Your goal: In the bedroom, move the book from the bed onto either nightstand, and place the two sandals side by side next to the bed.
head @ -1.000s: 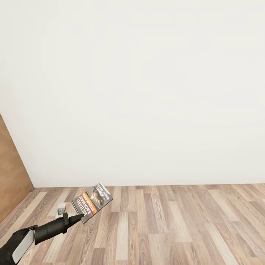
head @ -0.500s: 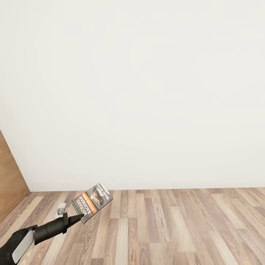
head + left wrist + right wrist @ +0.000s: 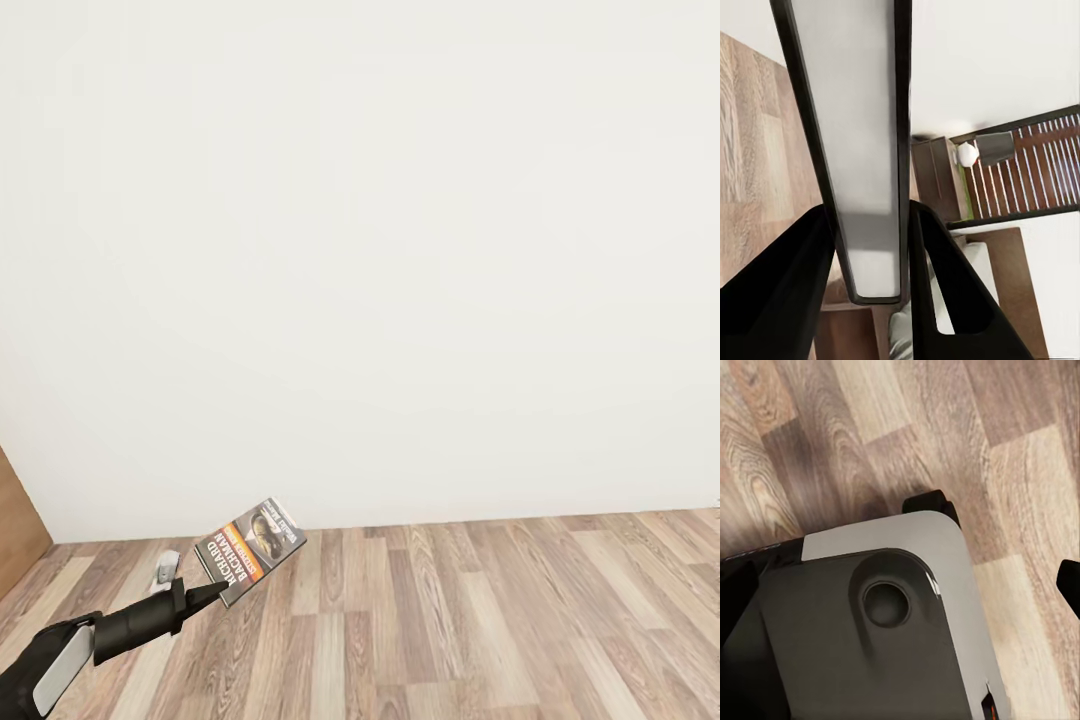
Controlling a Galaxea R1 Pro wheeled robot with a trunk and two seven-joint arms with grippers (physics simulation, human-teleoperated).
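In the head view, low on the left, my left gripper [image 3: 212, 590] is shut on the book [image 3: 250, 550]. The book is a thin paperback with a dark cover, white lettering and an orange band, held tilted above the wood floor. In the left wrist view the book [image 3: 859, 150] shows edge-on between the two black fingers [image 3: 784, 300]. Beyond it stands a low dark brown cabinet [image 3: 937, 180] that looks like a nightstand, with part of the bed [image 3: 1009, 277] beside it. My right gripper [image 3: 902, 592] shows only dark tips at the picture's edges, wide apart. The sandals are out of view.
A plain white wall [image 3: 400, 250] faces me, with light wood-plank floor [image 3: 480, 620] below it. A brown door [image 3: 15, 520] shows at the left edge. In the right wrist view my own grey base [image 3: 885, 615] stands on the floor.
The whole head view has shifted: the door has slid toward the left edge and the wall's foot has dropped lower. The left arm and book keep their place in the picture.
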